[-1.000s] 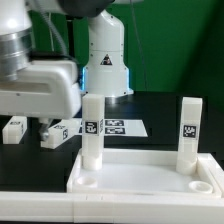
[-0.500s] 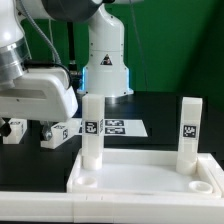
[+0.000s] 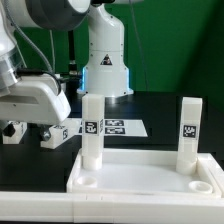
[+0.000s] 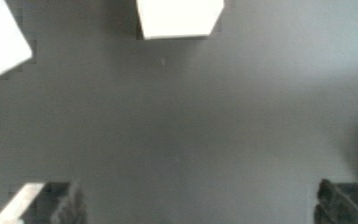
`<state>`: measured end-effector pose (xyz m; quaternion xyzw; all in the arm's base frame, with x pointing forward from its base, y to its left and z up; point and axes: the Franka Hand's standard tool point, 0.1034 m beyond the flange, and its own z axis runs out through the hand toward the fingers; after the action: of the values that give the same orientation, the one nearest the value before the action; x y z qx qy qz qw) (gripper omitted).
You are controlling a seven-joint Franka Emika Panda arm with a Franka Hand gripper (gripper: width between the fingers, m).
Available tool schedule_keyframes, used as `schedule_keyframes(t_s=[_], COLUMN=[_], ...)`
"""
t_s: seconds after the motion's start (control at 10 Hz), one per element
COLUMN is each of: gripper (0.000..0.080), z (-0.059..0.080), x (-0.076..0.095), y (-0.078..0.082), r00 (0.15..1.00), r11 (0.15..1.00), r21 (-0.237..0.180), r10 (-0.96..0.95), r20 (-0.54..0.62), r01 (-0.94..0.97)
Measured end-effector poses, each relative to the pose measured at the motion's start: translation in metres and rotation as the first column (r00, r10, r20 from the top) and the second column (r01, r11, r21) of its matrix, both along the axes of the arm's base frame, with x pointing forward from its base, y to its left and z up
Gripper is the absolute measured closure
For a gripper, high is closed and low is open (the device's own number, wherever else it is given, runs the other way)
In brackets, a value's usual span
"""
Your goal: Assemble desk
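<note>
Two legs [image 3: 92, 130] upright on tabletop [image 3: 140, 188] corners

I see a black tabletop [image 3: 160, 108] with a green background [image 3: 175, 40] standing behind it. The marker board [image 3: 122, 127] lies flat on the tabletop, toward the back, and it has black and white squares on it. In my wrist view the tabletop looks dark gray and a bit blurry.
</note>
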<state>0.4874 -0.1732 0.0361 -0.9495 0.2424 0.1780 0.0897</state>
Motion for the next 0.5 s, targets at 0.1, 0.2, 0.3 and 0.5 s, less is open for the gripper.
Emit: schedule_keyframes(t_s=[0.1,0.2,0.3,0.5], gripper=[0.0150,0.0150,0.0150,0.0150], z=[-0.0016,-0.0013,-0.0019,-0.0037], x=[-0.0065,-0.0058,-0.0062,-0.0106], y=[-0.0001,0.0003,0.0014,0.0042], r00=[1.000,0.999,0.999,0.991], r11=[1.000,0.999,0.999,0.995], r21=[0.019,0.028,0.035,0.101], r10=[-0.017,-0.016,-0.014,-0.007], r20=[-0.018,-0.031,-0.041,-0.132], r01=[0.018,0.016,0.015,0.020])
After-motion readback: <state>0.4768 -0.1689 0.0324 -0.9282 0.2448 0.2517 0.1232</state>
